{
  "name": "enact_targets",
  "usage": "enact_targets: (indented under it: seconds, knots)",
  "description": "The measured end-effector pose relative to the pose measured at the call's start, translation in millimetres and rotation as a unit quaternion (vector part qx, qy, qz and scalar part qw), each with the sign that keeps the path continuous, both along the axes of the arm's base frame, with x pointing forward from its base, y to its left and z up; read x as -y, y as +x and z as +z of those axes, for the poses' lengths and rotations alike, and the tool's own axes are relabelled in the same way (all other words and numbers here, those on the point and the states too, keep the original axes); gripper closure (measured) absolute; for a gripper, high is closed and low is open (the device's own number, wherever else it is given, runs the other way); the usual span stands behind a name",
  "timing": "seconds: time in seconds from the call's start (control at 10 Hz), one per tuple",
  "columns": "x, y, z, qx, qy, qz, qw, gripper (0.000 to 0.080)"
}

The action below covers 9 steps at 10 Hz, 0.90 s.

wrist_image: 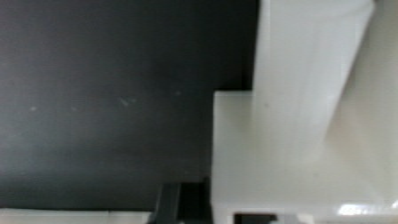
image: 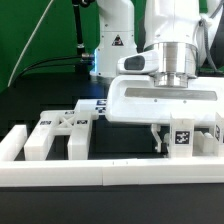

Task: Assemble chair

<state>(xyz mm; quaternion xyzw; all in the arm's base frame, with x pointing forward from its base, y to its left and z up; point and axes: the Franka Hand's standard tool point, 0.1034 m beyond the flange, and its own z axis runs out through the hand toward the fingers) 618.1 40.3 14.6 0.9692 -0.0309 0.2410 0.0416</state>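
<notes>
My gripper (image: pixel 160 143) hangs low behind the front rail with its jaws shut, and I see nothing between them. Just to the exterior view's right of the fingers stands a white chair piece (image: pixel 186 138) with a black-and-white tag. Whether the fingers touch it I cannot tell. One white barred chair frame stands at the exterior view's left, and a flatter tagged piece (image: pixel 96 106) lies behind it. In the wrist view a blurred white chair piece (wrist_image: pixel 302 130) fills one side, and one dark finger (wrist_image: pixel 176 205) shows against its edge.
A long low white border rail (image: pixel 100 176) runs across the front. The table (image: pixel 40 95) is black. The robot's base (image: pixel 112 45) stands at the back, with black and white cables beside it.
</notes>
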Motion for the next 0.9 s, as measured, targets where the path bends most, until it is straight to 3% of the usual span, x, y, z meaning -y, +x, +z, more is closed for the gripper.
enact_targets:
  seconds: [0.4, 0.6, 0.9]
  knots:
    - [1.8, -0.8, 1.6, -0.002, -0.003, 0.006, 1.0, 0.0758]
    - [12.9, -16.2, 20.5, -0.043, 0.01, -0.003, 0.999, 0.0762]
    - [12.0, -30.1, 58.7, -0.153, 0.055, -0.011, 0.987, 0.078]
